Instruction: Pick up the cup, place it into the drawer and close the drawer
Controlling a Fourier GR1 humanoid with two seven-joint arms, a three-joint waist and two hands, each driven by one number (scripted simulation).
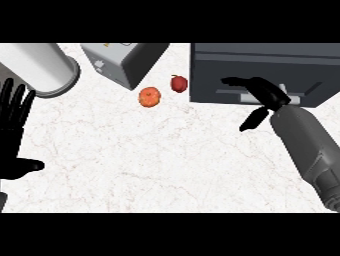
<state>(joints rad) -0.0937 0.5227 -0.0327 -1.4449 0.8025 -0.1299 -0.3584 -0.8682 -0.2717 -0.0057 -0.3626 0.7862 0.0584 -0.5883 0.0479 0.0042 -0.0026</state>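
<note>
A dark grey drawer unit (pixel 276 57) stands at the counter's back right. Its drawer front (pixel 232 95) faces me, and the inside is hidden. My right hand (pixel 265 92) lies against that front with straight fingers pointing left and the thumb hanging down; it holds nothing. Resting at the left edge is my left hand (pixel 3 130), open with its fingers up. A tall white cylinder with a grey rim (pixel 44 65) stands at the back left. I cannot tell whether it is the cup. No other cup shows.
A grey box (pixel 125 60) stands at the back centre. An orange fruit (pixel 150 96) and a red apple (pixel 179 83) lie between it and the drawer unit. The white marble counter (pixel 151 160) fills the middle and front.
</note>
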